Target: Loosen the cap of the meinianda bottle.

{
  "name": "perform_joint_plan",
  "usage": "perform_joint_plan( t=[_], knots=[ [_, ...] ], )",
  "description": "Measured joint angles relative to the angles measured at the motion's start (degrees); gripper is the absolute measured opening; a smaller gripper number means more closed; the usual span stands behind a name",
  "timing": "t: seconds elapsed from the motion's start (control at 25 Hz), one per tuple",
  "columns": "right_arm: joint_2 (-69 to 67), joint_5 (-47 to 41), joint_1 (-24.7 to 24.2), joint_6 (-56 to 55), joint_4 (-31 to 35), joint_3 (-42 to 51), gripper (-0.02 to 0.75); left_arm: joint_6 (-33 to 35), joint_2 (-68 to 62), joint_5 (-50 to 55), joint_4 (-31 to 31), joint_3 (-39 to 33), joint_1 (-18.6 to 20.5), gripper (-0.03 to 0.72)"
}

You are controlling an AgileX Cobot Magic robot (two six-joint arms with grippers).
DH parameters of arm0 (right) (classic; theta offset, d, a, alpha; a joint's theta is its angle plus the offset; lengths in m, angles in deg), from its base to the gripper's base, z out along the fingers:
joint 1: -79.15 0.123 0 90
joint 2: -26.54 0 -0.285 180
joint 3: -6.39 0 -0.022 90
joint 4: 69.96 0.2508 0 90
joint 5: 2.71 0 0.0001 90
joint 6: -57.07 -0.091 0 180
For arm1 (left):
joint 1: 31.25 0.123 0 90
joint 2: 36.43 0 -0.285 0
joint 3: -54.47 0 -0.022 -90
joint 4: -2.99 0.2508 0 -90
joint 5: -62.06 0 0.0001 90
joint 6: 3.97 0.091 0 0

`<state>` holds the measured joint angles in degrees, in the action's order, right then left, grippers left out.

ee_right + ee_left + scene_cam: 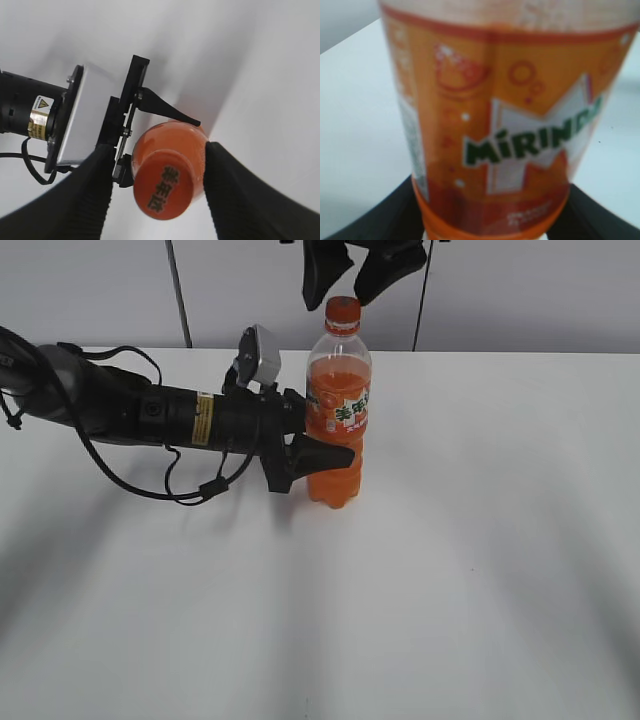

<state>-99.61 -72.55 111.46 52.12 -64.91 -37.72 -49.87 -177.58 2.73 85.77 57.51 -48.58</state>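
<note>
At the upper middle of the exterior view, the left gripper clamps the upright meinianda bottle at mid-body, so the right gripper, open and empty above the cap, should descend centred, then close and twist.

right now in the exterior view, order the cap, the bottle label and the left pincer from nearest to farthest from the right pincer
1. cap, just below the right pincer hanging at the top.
2. bottle label, lower on the bottle's middle.
3. left pincer, lowest, holding the bottle body from the left.
</note>
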Motion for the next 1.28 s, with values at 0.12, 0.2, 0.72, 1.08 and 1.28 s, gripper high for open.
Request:
perform_joint_plan(
  t=[0.12,0.2,0.72,1.08,1.28],
  knots=[
    [0.0,0.0,0.0,0.0,-0.55,0.0,0.435,0.0,0.0,0.0,0.0,0.0,0.0,0.405],
    [0.0,0.0,0.0,0.0,-0.72,-0.05,0.435,0.0,0.0,0.01,0.0,0.0,0.0,0.405],
    [0.0,-0.01,0.0,-0.05,0.16,1.52,0.405,0.0,0.0,0.11,0.0,0.0,0.0,0.405],
    [0.05,0.21,0.07,1.61,-0.39,2.13,0.277,0.0,0.0,0.11,0.0,0.0,0.0,0.405],
    [0.34,0.63,0.07,7.37,-0.27,2.68,0.277,0.0,0.0,0.11,0.0,0.0,0.0,0.405]
  ],
)
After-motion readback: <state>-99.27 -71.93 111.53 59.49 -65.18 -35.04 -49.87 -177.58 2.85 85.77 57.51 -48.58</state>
